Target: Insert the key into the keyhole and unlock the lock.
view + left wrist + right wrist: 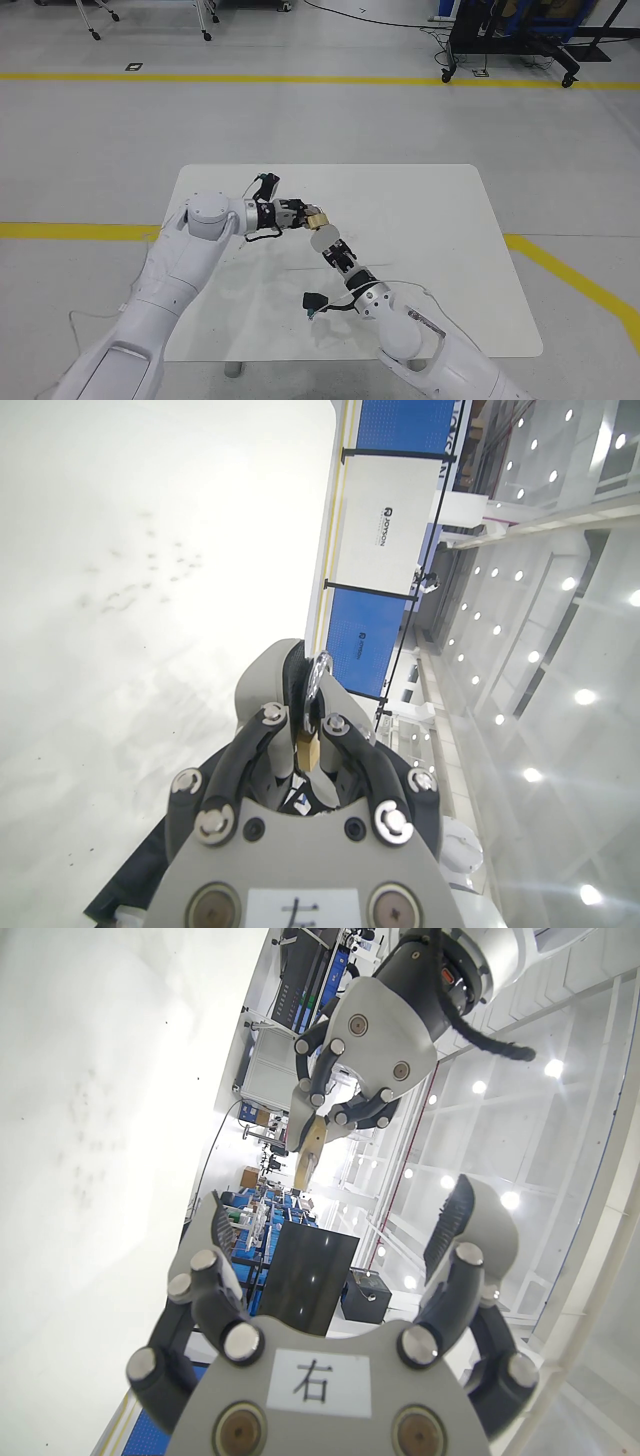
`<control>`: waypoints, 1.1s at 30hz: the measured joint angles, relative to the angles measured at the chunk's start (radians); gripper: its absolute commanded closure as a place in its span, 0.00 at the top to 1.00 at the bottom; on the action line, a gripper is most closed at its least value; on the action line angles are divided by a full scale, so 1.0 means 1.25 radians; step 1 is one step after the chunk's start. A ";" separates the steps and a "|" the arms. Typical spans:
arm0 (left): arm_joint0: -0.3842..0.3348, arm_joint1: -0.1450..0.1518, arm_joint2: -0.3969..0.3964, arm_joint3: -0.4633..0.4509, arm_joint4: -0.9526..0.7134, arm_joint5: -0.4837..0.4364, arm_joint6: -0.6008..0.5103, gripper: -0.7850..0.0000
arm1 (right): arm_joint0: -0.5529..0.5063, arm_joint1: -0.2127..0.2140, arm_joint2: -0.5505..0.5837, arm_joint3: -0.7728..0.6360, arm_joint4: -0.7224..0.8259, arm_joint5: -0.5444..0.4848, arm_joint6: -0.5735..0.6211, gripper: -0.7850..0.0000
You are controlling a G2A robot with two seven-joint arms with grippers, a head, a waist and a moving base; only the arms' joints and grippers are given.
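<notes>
The left end effector [303,214] is clamped on the brass lock [317,218], held over the desk [430,210] left of its middle. In the top view this arm points toward 3 o'clock. The lock's long axis lies along the same line, with its free end sticking out past the fingertips. In the left wrist view the shackle [317,676] shows as a curved silver piece by the brass body. How deep the key sits in the keyhole cannot be told. The right end effector [328,243] sits near the lock at about 5 o'clock from it and points toward 11 o'clock. Its fingers [450,1223] are spread wide apart, gripping nothing and clear of the lock.
</notes>
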State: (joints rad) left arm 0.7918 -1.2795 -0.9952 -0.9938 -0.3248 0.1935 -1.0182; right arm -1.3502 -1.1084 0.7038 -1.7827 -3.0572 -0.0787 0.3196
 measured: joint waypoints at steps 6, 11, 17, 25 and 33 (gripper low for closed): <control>-0.003 -0.016 0.001 0.031 -0.073 0.038 0.081 0.00 | 0.000 0.000 0.000 0.000 0.000 0.000 0.000 1.00; -0.002 -0.020 -0.003 0.036 -0.094 0.005 0.101 0.00 | -0.011 0.002 0.035 -0.012 0.090 0.081 -0.089 1.00; 0.003 -0.018 -0.012 0.036 -0.094 -0.035 0.084 0.00 | -0.009 0.024 0.173 0.098 0.639 0.153 -0.603 1.00; -0.015 -0.019 0.008 0.052 -0.078 0.013 0.017 0.00 | 0.079 0.025 0.203 0.287 1.005 -0.215 -1.038 1.00; -0.019 -0.019 0.011 0.056 -0.074 0.022 0.014 0.00 | 0.077 0.025 0.203 0.277 0.995 -0.191 -1.018 1.00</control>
State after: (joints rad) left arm 0.7679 -1.3037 -0.9811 -0.9244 -0.4174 0.2205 -1.0009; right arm -1.2541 -1.0771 0.9575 -1.4369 -1.8136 -0.3172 -0.9531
